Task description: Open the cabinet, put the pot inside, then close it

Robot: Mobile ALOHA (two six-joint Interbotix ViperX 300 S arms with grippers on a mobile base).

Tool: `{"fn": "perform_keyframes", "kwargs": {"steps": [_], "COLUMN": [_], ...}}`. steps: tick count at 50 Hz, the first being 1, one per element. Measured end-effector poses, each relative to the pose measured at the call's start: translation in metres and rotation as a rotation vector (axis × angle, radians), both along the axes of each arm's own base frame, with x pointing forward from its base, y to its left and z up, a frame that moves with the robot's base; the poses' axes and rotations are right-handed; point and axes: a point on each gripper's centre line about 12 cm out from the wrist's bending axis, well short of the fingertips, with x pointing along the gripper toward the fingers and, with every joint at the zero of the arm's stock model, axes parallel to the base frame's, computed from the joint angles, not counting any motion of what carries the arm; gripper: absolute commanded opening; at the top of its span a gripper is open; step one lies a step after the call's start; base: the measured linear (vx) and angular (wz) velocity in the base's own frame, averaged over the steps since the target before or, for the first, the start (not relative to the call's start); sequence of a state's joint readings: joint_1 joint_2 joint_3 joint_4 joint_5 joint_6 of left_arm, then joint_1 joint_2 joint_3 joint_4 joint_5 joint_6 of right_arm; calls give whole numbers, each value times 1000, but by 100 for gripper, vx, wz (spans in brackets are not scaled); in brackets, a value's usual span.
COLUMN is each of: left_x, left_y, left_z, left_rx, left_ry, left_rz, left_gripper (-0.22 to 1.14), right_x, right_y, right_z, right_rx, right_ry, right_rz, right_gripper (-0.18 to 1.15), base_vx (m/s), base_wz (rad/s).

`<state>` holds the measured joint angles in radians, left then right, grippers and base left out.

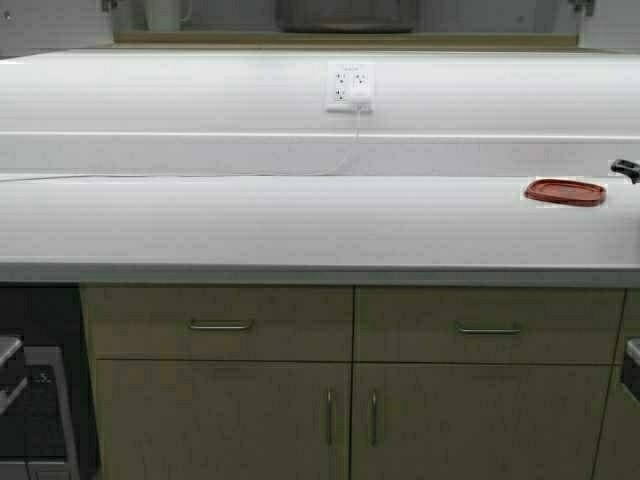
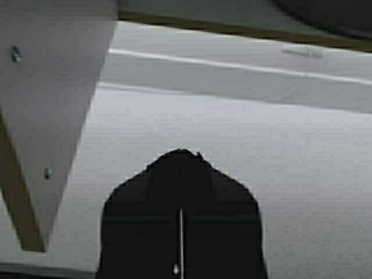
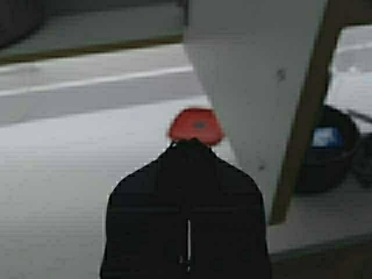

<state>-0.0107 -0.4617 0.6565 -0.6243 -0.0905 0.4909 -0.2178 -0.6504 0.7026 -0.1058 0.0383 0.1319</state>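
Observation:
The pot (image 1: 345,15) stands on the bottom shelf of the open overhead cabinet (image 1: 345,40), cut off by the top of the high view. Its dark curve also shows in the left wrist view (image 2: 337,14). Both cabinet doors stand swung open: the left door's pale inner face (image 2: 52,87) and the right door's inner face (image 3: 256,75). My left gripper (image 2: 181,154) is shut and empty, beside the left door and apart from it. My right gripper (image 3: 192,142) is shut and empty, close beside the right door. Neither gripper shows in the high view.
A white counter (image 1: 300,220) runs below, with a red lid (image 1: 565,192) at its right, also in the right wrist view (image 3: 196,125). A wall outlet (image 1: 349,86) has a plug and cord. A small dark pot (image 3: 325,151) sits behind the right door. Tan floor cabinets (image 1: 350,380) stand under the counter.

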Motion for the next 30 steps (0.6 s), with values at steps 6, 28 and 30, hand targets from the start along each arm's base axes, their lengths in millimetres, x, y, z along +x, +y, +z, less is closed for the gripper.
{"fn": "perform_keyframes", "kwargs": {"steps": [6,28,30], "left_x": [1,40,47], "left_y": [34,116,121], "left_z": [27,110,113], "left_rx": [11,34,36], "left_ry": [-31,-176,-184], "left_rz": [78,259,268], "left_gripper": [4,4,4], "right_x": [4,74,83], "right_y": [-37,-115,-119], "right_z": [26,79,79], "right_rx": [-28,-47,-46], "right_ry": [-38,-59,-58], "right_rz": [-118,-252,-252], "right_gripper": [8,7,7], "base_vx": [-10,-6,-1], "base_wz": [-3,-2,1]}}
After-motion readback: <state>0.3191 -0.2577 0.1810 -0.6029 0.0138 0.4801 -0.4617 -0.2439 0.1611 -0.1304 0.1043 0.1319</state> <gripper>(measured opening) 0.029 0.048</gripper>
